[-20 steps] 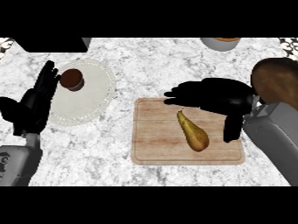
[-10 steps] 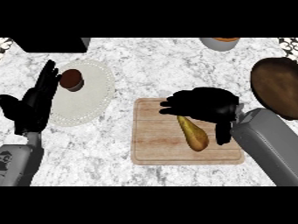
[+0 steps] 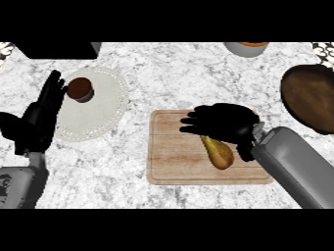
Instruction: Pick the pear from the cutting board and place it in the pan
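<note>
A yellow-brown pear (image 3: 219,154) lies on the wooden cutting board (image 3: 177,162) in the middle of the counter. My right hand (image 3: 224,123) is over the pear's upper end and hides it. Its fingers are relaxed and point left, and its thumb sits to the right of the fruit; only the pear's fat lower end shows. The dark brown pan (image 3: 320,98) sits at the right edge, apart from the hand. My left hand (image 3: 35,120) rests open at the left, fingers up.
A white plate (image 3: 101,110) left of the board carries a small brown cup (image 3: 80,89). A grey bowl (image 3: 246,48) stands at the back right, and a black box (image 3: 57,49) at the back left.
My right hand has moved down and left, from beside the pan onto the pear's upper end. The left hand has not moved.
</note>
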Motion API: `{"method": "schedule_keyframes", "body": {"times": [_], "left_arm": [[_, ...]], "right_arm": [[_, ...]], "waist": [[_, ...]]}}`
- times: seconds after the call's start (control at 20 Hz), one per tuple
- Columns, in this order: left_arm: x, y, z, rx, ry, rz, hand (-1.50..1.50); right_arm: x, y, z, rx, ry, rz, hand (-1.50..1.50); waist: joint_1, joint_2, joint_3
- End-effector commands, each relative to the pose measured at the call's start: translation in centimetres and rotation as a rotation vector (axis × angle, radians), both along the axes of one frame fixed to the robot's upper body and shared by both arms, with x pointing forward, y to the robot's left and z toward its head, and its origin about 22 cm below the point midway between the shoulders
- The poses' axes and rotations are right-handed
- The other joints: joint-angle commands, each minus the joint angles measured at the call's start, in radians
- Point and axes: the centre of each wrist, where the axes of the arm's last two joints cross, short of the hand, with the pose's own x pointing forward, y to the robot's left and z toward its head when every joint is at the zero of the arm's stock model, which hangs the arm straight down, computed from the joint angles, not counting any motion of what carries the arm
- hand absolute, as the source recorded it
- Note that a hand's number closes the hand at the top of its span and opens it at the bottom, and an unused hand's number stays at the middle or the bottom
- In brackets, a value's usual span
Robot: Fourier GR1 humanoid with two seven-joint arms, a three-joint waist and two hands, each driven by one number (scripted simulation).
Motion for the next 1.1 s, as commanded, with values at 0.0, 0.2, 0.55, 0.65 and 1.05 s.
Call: {"method": "schedule_keyframes", "body": {"times": [0.0,0.2,0.55,0.65,1.05], "left_arm": [[1.3,0.6,1.0,0.001,0.014,-0.018,0.0],[1.4,1.1,0.7,0.01,0.014,0.003,0.0],[0.4,0.8,1.2,0.001,-0.004,-0.003,0.0],[0.6,-0.4,0.0,-0.008,0.006,-0.018,0.0],[-2.1,-0.2,-0.4,-0.002,0.006,0.01,0.0]], "right_arm": [[0.0,1.9,-1.5,-0.06,-0.033,0.015,-1.5],[1.1,2.6,-0.7,-0.073,-0.031,-0.013,-1.5],[1.5,1.4,-4.8,-0.109,-0.031,-0.002,-1.5],[0.0,2.5,-6.5,-0.153,-0.049,0.014,-1.5],[0.1,0.8,-7.2,-0.186,-0.017,-0.011,-1.5]], "waist": [[-0.001,0.001,0.0],[-0.001,0.001,0.0],[0.003,0.001,0.0],[0.0,0.002,0.0],[-0.001,-0.001,0.0]]}}
